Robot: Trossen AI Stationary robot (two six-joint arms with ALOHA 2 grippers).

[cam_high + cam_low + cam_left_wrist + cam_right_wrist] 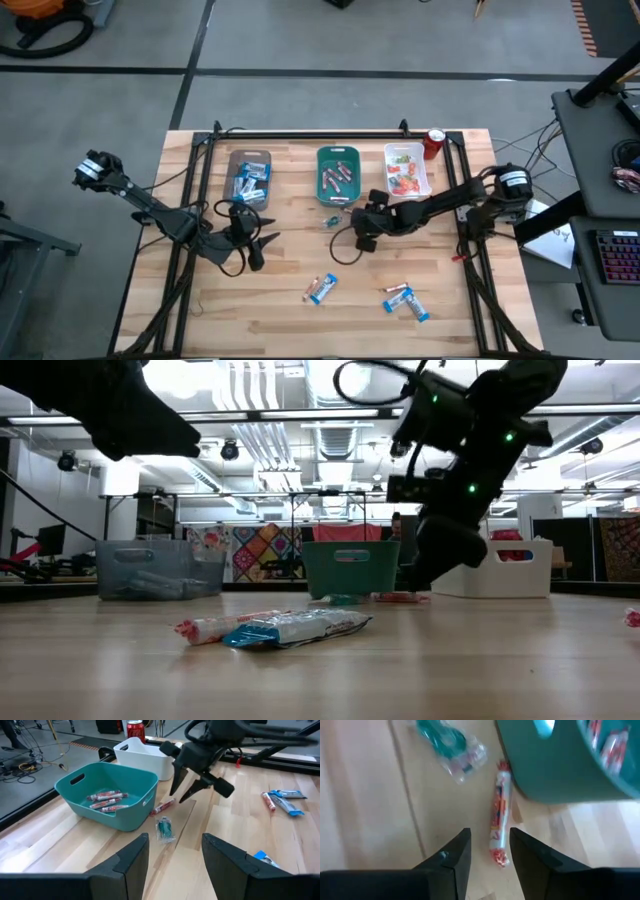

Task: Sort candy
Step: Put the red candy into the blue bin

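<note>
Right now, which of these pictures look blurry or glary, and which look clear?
Right wrist view: soft, the teal tray and red stick candy smeared. Low view: ceiling lights glare, arms silhouetted, the near blue-and-white bar fairly sharp. High view: even light, clear. Left wrist view: clear, the right gripper distinct.

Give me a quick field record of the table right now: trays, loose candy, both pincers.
teal tray: holds red sticks
red stick: on the wood beside the teal tray
green piece: loose, near that stick
right pincer: open, above the red stick
left pincer: open, holding nothing
blue-and-white bars: loose at the table's front
</note>
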